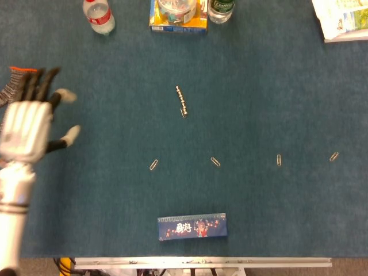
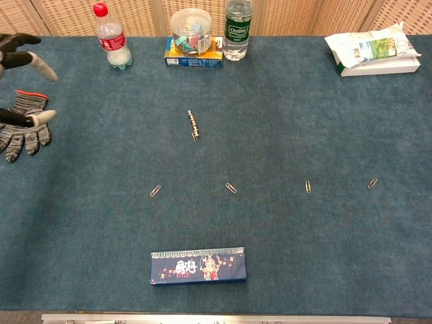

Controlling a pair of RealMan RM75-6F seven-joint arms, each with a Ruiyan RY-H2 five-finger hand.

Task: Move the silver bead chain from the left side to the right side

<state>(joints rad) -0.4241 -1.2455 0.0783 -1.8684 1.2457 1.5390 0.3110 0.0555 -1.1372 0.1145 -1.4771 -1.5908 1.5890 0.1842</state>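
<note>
The silver bead chain [image 1: 181, 101] lies stretched out on the blue table cloth, a little left of centre and a paper clip touches its near end; in the chest view the bead chain [image 2: 194, 125] shows as a short line below the plastic jar. My left hand [image 1: 27, 123] hovers far to the left with its fingers spread and nothing in them. In the chest view only the fingertips [image 2: 27, 61] of that hand show at the left edge. The right hand is in neither view.
A grey work glove [image 2: 23, 125] lies at the left edge. A red-capped bottle [image 2: 111, 38], a jar on a box [image 2: 193, 37] and a green-label bottle [image 2: 237, 23] line the back. Several paper clips [image 1: 215, 161] dot the middle; a blue box [image 1: 192, 225] lies near the front. A white packet [image 2: 372, 48] sits back right.
</note>
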